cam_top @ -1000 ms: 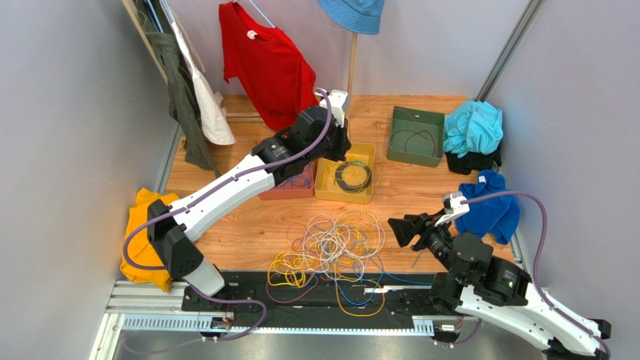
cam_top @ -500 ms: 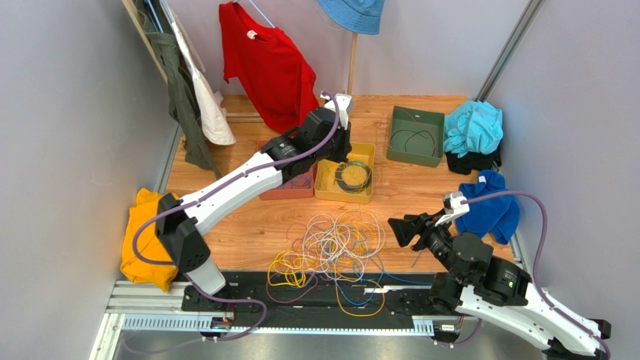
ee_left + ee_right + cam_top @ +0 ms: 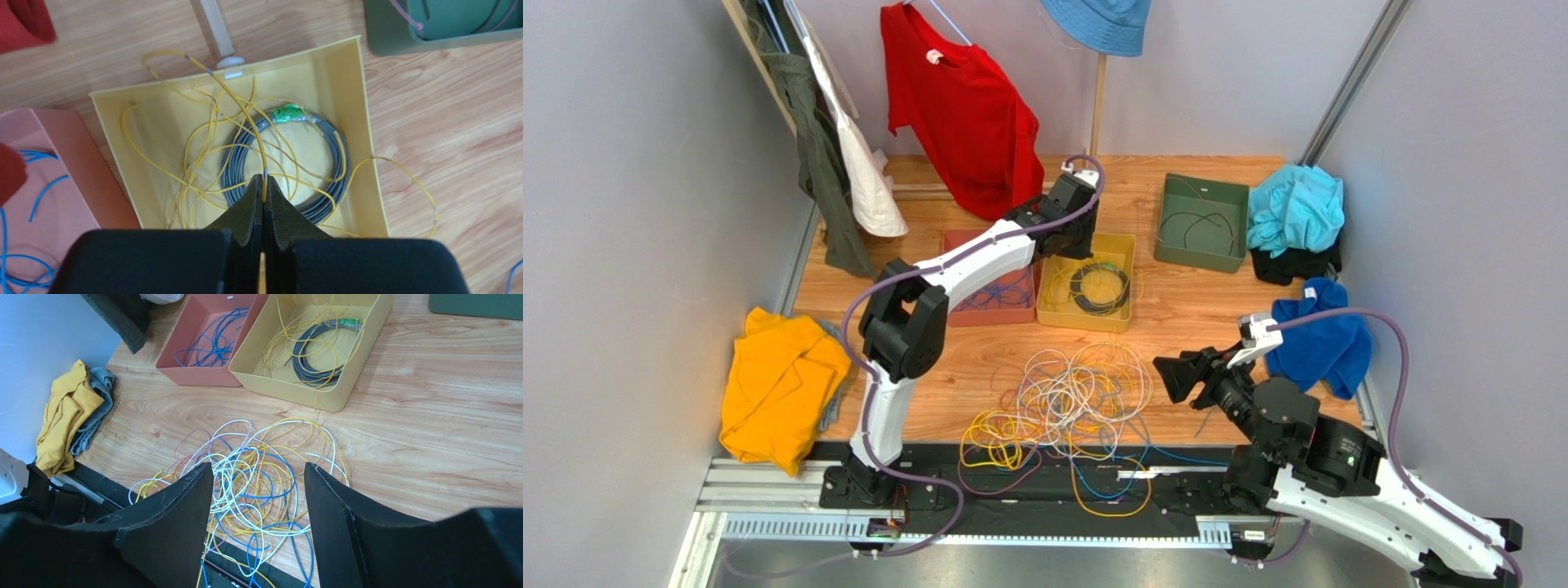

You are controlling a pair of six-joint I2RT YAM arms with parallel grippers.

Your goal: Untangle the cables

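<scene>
Over yellow bin point(image 3: 363, 92), yellow wire point(image 3: 243, 111) pinched by left gripper point(image 3: 264, 184); several yellows already binned. Near cables point(image 3: 1069, 398), right gripper point(image 3: 258, 470) spread, idle. Most left tangled.

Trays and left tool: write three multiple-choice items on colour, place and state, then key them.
1. In the pink tray, the loose wires are: A blue; B white; C yellow.
2. The grey coil lies in: A the pink tray; B the yellow tray; C no tray.
3. The left tool is: A open; B shut on a yellow wire; C out of view.
A, only blue shows there; B, yellow walls surround the coil; B, it is clamped on the wire.
</scene>
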